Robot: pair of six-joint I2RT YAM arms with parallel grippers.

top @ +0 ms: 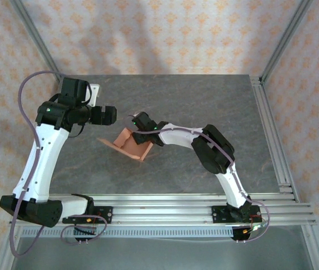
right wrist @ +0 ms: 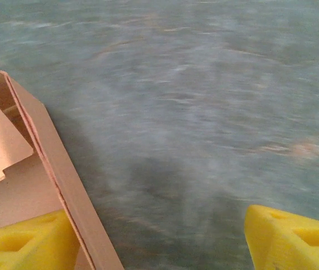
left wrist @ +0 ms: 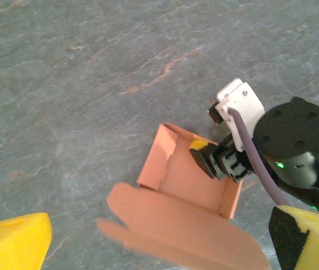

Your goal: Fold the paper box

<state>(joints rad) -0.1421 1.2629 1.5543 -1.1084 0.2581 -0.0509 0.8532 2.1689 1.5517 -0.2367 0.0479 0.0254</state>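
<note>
The salmon-orange paper box lies half-formed in the middle of the table, side walls raised and a wide lid flap standing up. My right gripper is at its far right wall, open. Its left finger is inside the box, and its right finger hangs far off over bare table, so the wall stands between them unclamped. The right gripper also shows in the left wrist view, reaching into the box. My left gripper hovers open above the flap, holding nothing.
The grey stone-look table is bordered by aluminium rails along the near edge and the right side. Slanted frame posts rise at the back corners in front of patterned walls.
</note>
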